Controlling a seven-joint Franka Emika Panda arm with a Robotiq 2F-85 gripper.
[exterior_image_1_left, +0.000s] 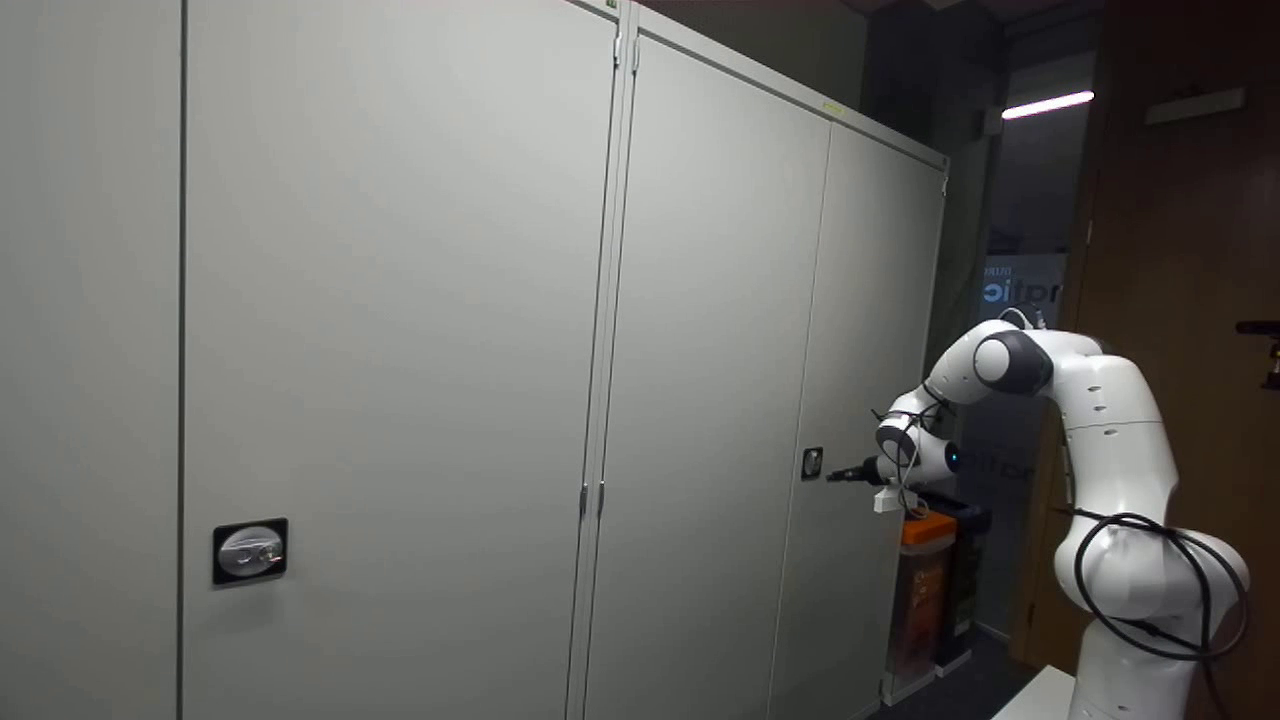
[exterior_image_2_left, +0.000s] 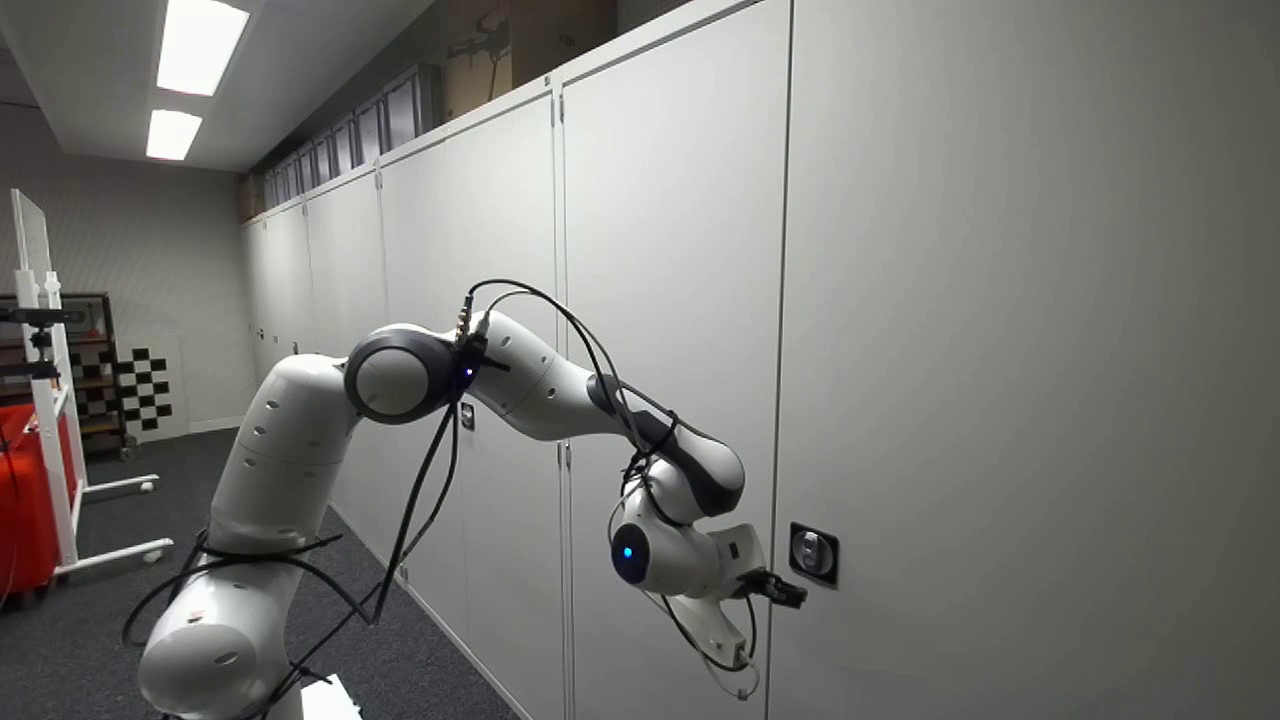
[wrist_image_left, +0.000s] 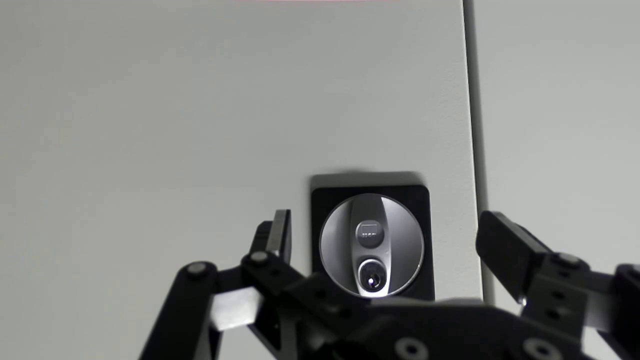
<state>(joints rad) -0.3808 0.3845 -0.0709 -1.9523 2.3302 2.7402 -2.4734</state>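
My gripper (wrist_image_left: 385, 215) is open and empty in the wrist view, its black fingers spread to either side of a round silver turn handle (wrist_image_left: 371, 245). The handle sits in a black square plate on a pale grey cabinet door (wrist_image_left: 200, 125). Its raised centre bar stands nearly upright, with a keyhole at the lower end. The gripper body hides the bottom of the plate. The gripper also shows in both exterior views (exterior_image_1_left: 832, 477) (exterior_image_2_left: 798, 596), close in front of the cabinet beside the handle (exterior_image_1_left: 813, 462) (exterior_image_2_left: 813, 553). It appears apart from the handle.
A dark seam (wrist_image_left: 477, 150) separates the handle's door from the neighbouring door (wrist_image_left: 565, 125). Another handle (exterior_image_1_left: 250, 552) is on a nearer cabinet. A bin with an orange lid (exterior_image_1_left: 928, 528) stands beyond the arm. A white wheeled stand (exterior_image_2_left: 60, 400) and a red object (exterior_image_2_left: 28, 500) are behind the robot.
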